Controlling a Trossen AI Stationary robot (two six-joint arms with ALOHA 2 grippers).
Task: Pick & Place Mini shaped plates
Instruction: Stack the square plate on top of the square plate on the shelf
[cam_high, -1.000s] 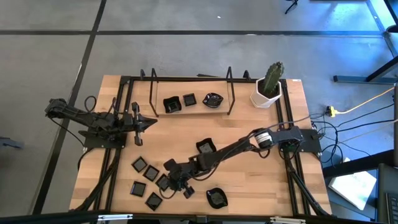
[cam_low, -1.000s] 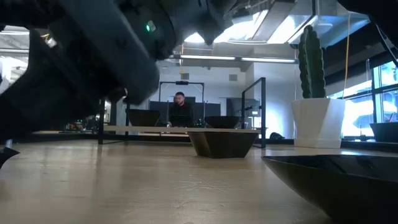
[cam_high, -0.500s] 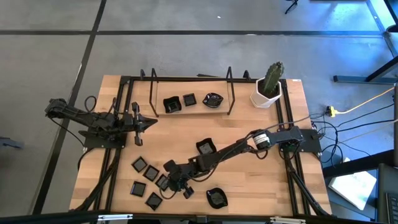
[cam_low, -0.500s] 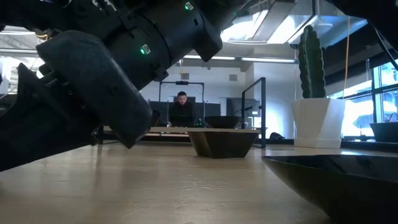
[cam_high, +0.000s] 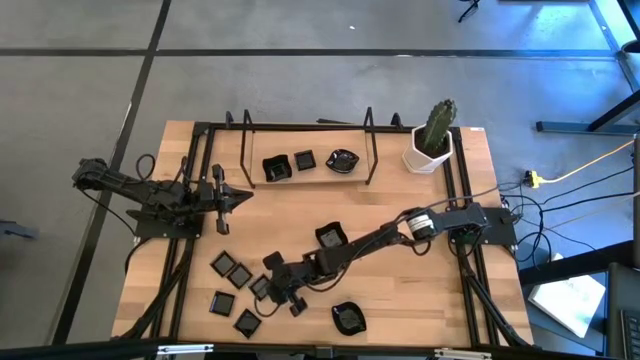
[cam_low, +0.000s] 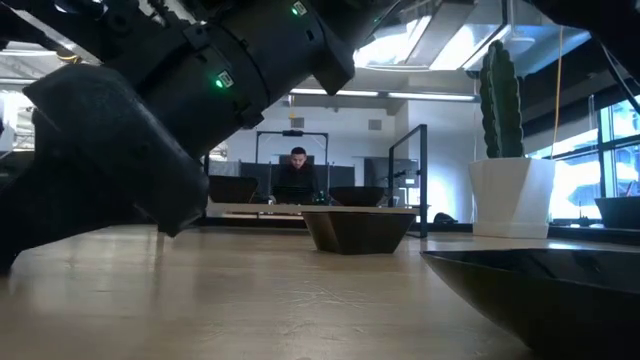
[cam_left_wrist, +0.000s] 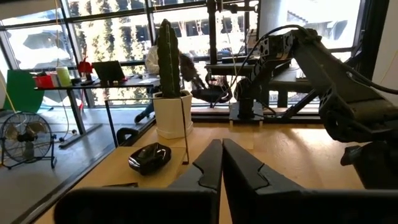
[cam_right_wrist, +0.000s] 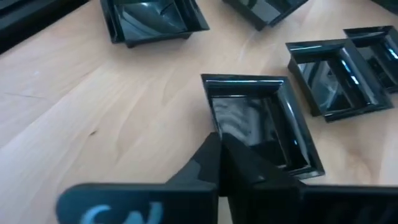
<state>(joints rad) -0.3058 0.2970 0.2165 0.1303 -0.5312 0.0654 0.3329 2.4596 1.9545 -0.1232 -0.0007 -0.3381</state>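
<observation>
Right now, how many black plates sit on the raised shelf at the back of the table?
3, in a row: a larger square plate at left, a smaller square plate in the middle, a wavy-edged plate at right.

Right gripper (cam_high: 290, 301) reaches low across the table, jaws closed; left gripper (cam_high: 226, 199) waits, jaws closed.
</observation>
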